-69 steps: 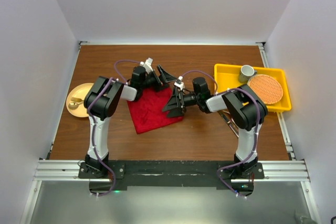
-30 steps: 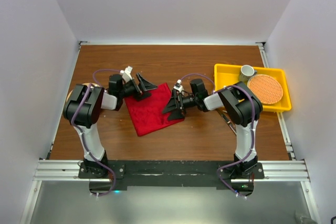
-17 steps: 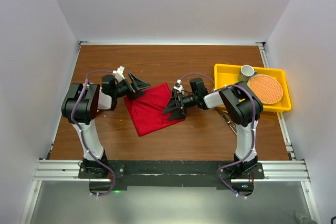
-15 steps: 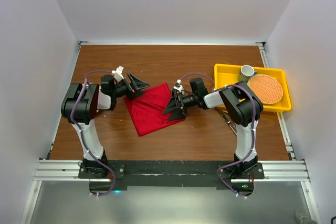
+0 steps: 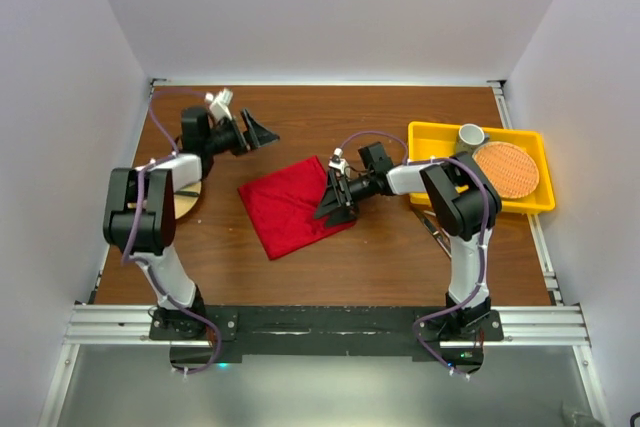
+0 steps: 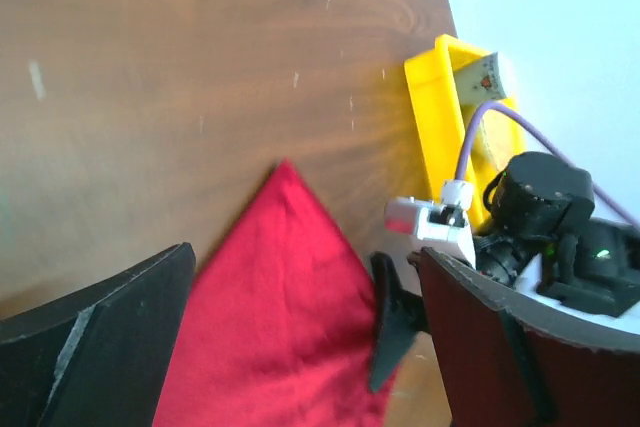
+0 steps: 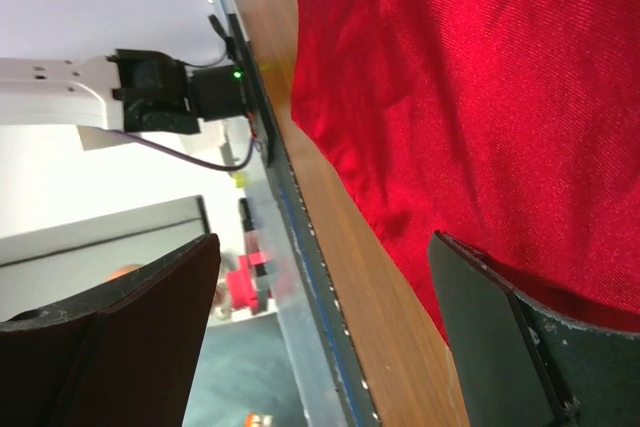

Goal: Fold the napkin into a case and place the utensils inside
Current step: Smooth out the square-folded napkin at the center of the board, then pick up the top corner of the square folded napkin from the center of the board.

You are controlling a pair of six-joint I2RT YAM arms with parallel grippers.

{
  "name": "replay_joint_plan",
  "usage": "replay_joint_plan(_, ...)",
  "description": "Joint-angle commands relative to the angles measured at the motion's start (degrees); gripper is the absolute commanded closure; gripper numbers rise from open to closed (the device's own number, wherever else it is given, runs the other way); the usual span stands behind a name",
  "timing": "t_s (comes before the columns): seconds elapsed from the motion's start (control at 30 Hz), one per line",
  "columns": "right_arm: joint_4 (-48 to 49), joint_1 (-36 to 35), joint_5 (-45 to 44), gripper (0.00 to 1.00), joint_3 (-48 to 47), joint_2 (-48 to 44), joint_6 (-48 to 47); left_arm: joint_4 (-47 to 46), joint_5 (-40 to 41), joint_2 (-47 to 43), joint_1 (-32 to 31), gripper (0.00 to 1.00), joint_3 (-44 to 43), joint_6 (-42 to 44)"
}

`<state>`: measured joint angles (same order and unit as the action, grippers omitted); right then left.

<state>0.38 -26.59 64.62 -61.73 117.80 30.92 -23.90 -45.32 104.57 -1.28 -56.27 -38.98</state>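
A: Left gripper (image 5: pixel 260 127)?
B: Jaws spread wide, nothing in them. A second ago it sat at the napkin's upper-left edge. Now the arm has lifted and moved a little left, just clear of the cloth.

A: Right gripper (image 5: pixel 335 203)?
B: Much where it was, at the napkin's right corner. Jaws are wide open, not clamped. In the wrist view the cloth's edge runs between the fingers, one finger (image 7: pixel 515 347) over red fabric.

A: Napkin (image 5: pixel 288 209)?
B: Mid-table, lying as a tilted square, one corner pointing toward the tray (image 5: pixel 430 132). Its left side, covered by the left gripper before, now shows bare. Not yet folded into a case.

A: Utensils (image 5: pixel 438 234)?
B: On the wood just beside the right arm, in front of the tray, partly hidden. Apart from the napkin, as before.
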Motion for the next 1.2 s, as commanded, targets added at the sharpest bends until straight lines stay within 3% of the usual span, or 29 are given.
replay_joint_plan(0.0,-15.47,0.75,-8.11,0.11,-3.38,0.77,-15.87,26.98,5.32,-7.45,-1.88,0.17,-9.64,36.03)
replay_joint_plan(0.03,-16.63,0.66,-7.85,0.11,-4.87,0.42,-16.76,29.85,7.07,-8.59,-3.54,0.28,-10.26,45.57)
replay_joint_plan(0.07,-17.69,0.66,-7.23,0.13,-5.76,0.24,-17.38,32.49,7.52,-9.12,-4.16,0.39,-10.70,49.58)
replay_joint_plan(0.1,-19.96,0.57,-6.53,0.16,-6.64,-0.02,-18.69,36.95,7.61,-9.56,-4.78,0.74,-10.61,53.01)
replay_joint_plan(0.17,-23.74,0.49,-5.12,0.17,-9.53,-1.07,-20.62,39.88,9.18,-10.88,-6.89,1.00,-8.69,61.11)
replay_joint_plan(0.33,-28.15,0.49,-3.71,0.19,-13.76,-4.50,-21.34,44.21,18.41,-12.55,-13.13,1.00,-2.55,74.03)
replay_joint_plan(0.5,-30.18,0.40,-8.09,0.25,-15.17,-5.39,-20.99,43.41,21.93,-13.34,-14.80,1.00,2.21,76.33)
replay_joint_plan(0.63,-30.70,0.49,-14.16,0.44,-15.26,-3.46,-21.60,43.94,23.17,-15.54,-16.73,1.00,7.12,76.25)
replay_joint_plan(0.73,-30.88,0.40,-18.82,0.52,-15.69,-1.61,-21.86,44.81,24.05,-17.12,-18.93,1.00,10.03,74.93)
replay_joint_plan(0.87,-32.28,0.22,-22.60,0.57,-18.41,2.25,-23.18,45.61,24.66,-18.79,-23.14,1.00,12.94,71.33)
replay_joint_plan(1.17,-38.61,-2.50,-22.96,0.59,-27.11,8.24,-30.56,46.92,27.66,-25.99,-33.43,1.00,16.11,66.15)
